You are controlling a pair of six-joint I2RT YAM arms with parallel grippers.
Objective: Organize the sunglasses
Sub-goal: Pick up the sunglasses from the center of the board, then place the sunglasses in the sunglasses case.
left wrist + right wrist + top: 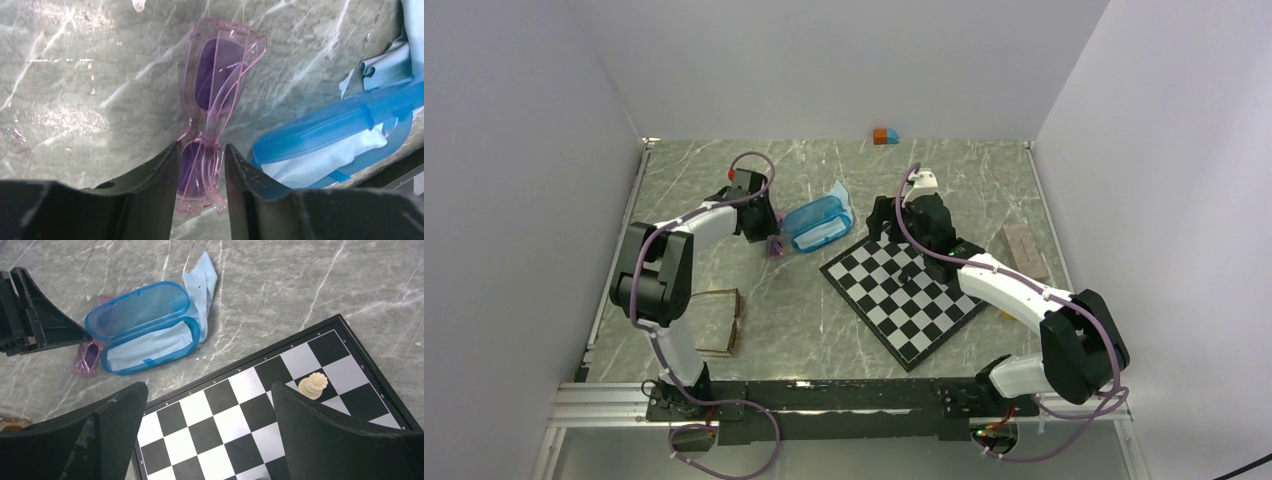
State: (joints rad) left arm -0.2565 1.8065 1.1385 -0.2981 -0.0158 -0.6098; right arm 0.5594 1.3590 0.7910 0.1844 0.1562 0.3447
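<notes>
Two pairs on the marble table (824,340), neither in the case.

Purple pair (215,85): folded, left-centre of the table, just left of the open blue case (135,310), touching it or nearly so. Left gripper (202,147) is down on it. Fingers (165,165) sit on either side of one lens end, closing but not yet gripping the frame. The other lens sticks out past the fingertips. Can't tell from the wrist view whether the pair is lifted or flat on the table; in the right wrist view it looks flat.

Brown pair (721,322): near-left, by the left edge, beside the left arm's elbow. Well apart from both grippers and from the case.

Right gripper (208,390): jaws spread wide, nothing between them. It hangs over the far-left corner of the chessboard (220,425), pointing toward the case.

Case: lid open, a light-blue cloth lying in the base. Another light-blue cloth (205,280) lies on the table at its far-right end, touching it.

One cream chess piece (313,385) stands upright on the board, on a dark square.

Orange and blue blocks (885,136) sit together at the far wall, well apart from the rest.
</notes>
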